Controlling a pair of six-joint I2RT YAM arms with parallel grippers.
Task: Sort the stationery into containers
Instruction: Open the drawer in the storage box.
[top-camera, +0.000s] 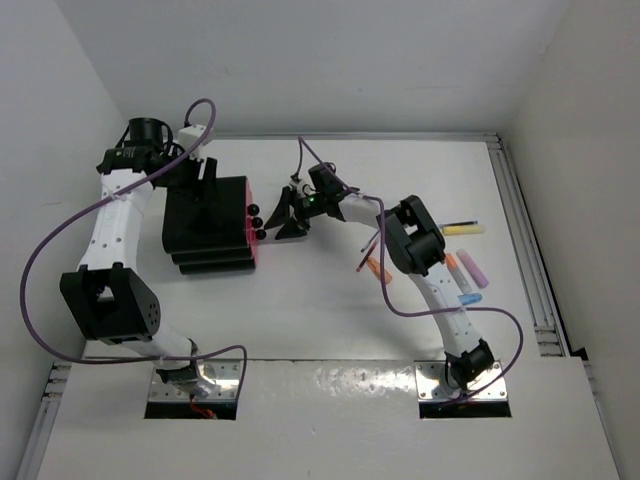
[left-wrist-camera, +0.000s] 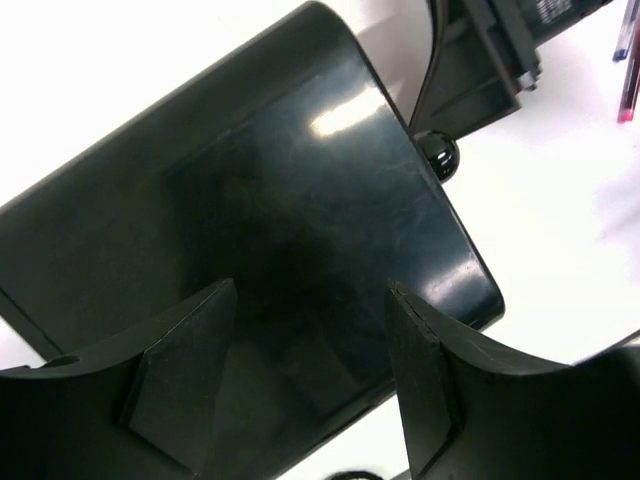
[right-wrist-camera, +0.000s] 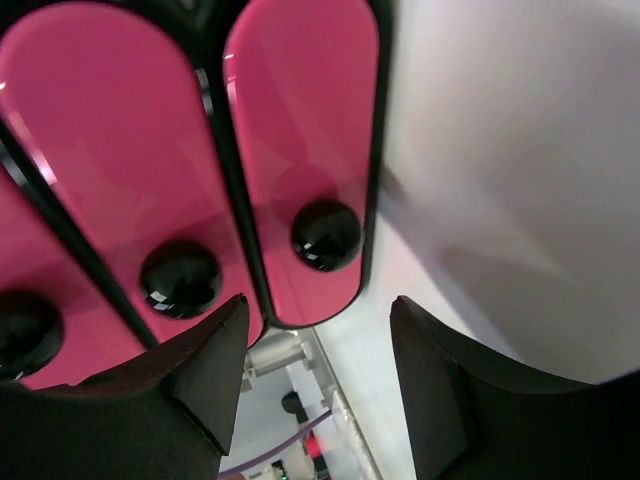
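Facing the 3 pink drawers (right-wrist-camera: 300, 120) of the black stepped box (top-camera: 205, 228), the right gripper (right-wrist-camera: 320, 310) holds its 2 fingers apart with nothing between them. The round black knob (right-wrist-camera: 325, 235) of the drawer straight ahead sits just beyond the fingertips, lined up with the gap and untouched. This placement suggests the gripper is squaring up to pinch that knob and pull, since all 3 drawers appear shut and no pen can go in until 1 is opened.

The left gripper (left-wrist-camera: 310, 300) sits over the rear of the same box, opposite the drawer fronts. The glossy black top fills the view beneath its fingers. A gap shows between those fingers, but it is not possible to tell whether they clamp the box or only hover above it. Its position looks meant to brace the box so it does not slide when a knob is pulled.

The stationery lies on the table (top-camera: 320, 310) well behind the right gripper. It includes a yellow highlighter (top-camera: 465, 230), a pink highlighter (top-camera: 473, 270), an orange highlighter (top-camera: 378, 268) and a light-blue highlighter (top-camera: 470, 298). None is held.
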